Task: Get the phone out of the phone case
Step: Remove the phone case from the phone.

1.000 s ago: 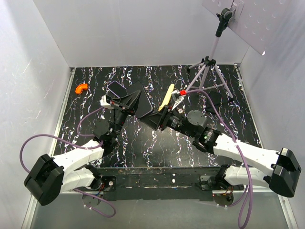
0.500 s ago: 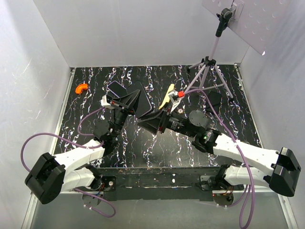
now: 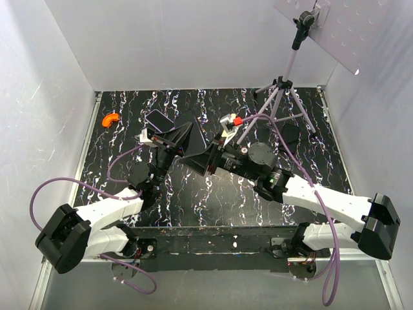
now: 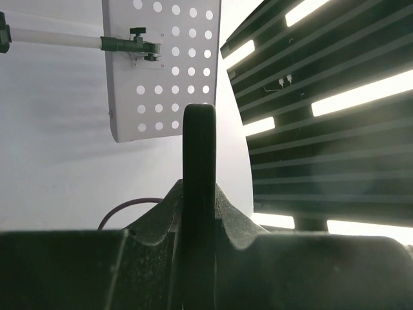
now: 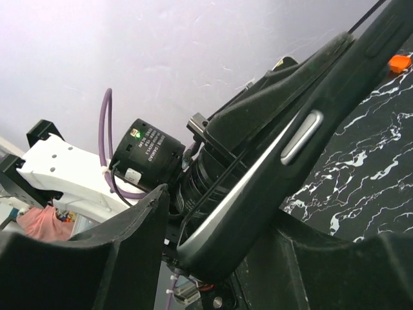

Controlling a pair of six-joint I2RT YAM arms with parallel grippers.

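Note:
The phone case (image 3: 189, 137) is a black shell held tilted above the marbled table. My left gripper (image 3: 169, 137) is shut on its edge. In the left wrist view the phone case (image 4: 199, 142) stands edge-on between that gripper's (image 4: 199, 187) fingers. My right gripper (image 3: 208, 157) is open around the case's other end. In the right wrist view the phone case (image 5: 303, 103) lies slantwise between the jaws (image 5: 219, 206), against the right finger and clear of the left one. The phone's pale rim (image 5: 248, 186) runs along the case's edge.
A grey tripod (image 3: 284, 97) stands at the back right under a perforated white panel (image 3: 322, 26). An orange piece (image 3: 110, 119) lies at the back left. A dark flat slab with a pale rim (image 3: 158, 119) lies behind the left gripper. White walls close three sides.
The right arm has moved left and its jaws have come around the case's end. The cream-yellow stick seen by it earlier is now mostly hidden. The left gripper has kept its hold.

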